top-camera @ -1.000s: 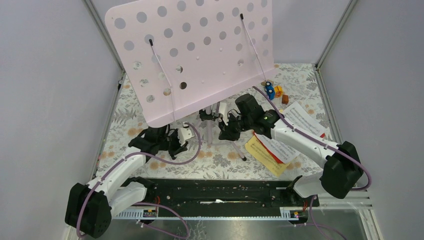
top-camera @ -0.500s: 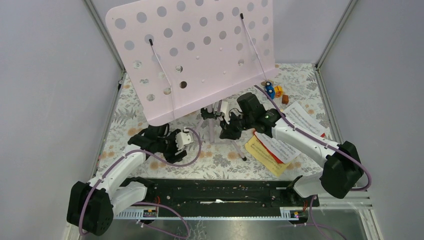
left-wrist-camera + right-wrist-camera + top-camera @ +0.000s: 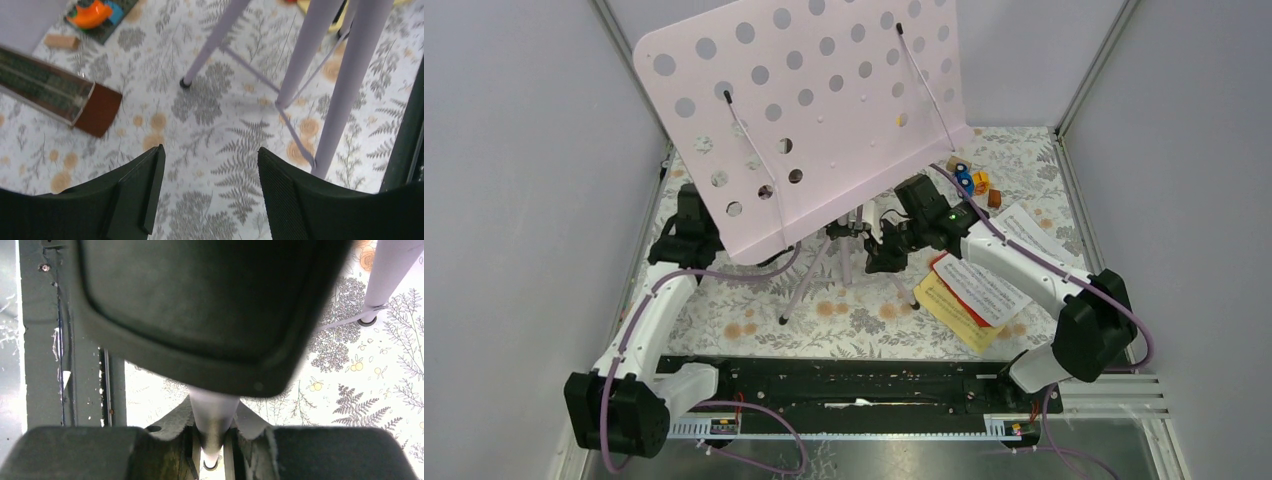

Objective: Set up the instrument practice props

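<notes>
The pale pink perforated panel stands tilted on its lilac tripod, whose legs are spread on the floral table. My right gripper is shut on a lilac tripod tube just below a black joint. My left gripper sits at the panel's lower left corner, apart from the tripod. In the left wrist view it is open over bare tablecloth, with the lilac legs beyond it. White, red and yellow sheet-music pages lie under the right arm.
Orange-yellow toy blocks and a small cork cylinder sit at the back right, also seen as toy blocks and cork. A dark bar with a brown end lies nearby. Grey walls enclose three sides.
My left gripper opened, let go and moved up and back to the panel's corner. A tripod leg now reaches out to the front left. The panel shifted slightly; the right gripper kept its grip.
</notes>
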Controlling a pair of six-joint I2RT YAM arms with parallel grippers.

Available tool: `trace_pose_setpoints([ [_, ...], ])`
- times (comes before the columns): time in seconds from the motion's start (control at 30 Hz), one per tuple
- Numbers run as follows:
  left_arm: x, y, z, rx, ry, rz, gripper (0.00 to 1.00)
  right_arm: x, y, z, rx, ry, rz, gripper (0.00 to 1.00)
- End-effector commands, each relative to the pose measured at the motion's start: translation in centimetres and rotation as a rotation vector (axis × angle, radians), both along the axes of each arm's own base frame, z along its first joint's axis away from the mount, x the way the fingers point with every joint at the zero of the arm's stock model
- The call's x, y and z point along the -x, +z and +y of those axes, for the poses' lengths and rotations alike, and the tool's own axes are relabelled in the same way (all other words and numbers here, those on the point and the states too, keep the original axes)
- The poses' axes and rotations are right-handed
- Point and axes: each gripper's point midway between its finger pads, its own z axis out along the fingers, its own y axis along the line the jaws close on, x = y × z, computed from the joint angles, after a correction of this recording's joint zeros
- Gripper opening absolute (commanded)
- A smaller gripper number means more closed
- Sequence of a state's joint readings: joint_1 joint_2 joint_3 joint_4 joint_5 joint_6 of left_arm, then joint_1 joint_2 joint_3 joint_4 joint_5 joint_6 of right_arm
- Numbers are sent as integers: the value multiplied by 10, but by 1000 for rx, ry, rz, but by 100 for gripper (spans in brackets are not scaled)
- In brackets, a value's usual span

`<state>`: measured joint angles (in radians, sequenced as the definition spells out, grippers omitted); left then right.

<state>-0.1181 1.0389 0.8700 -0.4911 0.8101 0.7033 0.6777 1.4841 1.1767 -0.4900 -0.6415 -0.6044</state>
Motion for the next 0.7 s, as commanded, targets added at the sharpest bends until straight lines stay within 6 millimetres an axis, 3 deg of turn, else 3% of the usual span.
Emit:
trace_pose_setpoints([
  [0.0, -20, 54, -24, 144, -95, -77, 72, -23, -11, -16, 98, 123, -160, 0],
  [0.5, -37, 89, -52, 153, -271, -228, 73, -66, -9, 3, 80, 311, -221, 0],
  [0.67, -38, 104, -59, 171, -342, -295, 68, -70, -10, 5, 87, 321, -213, 0],
])
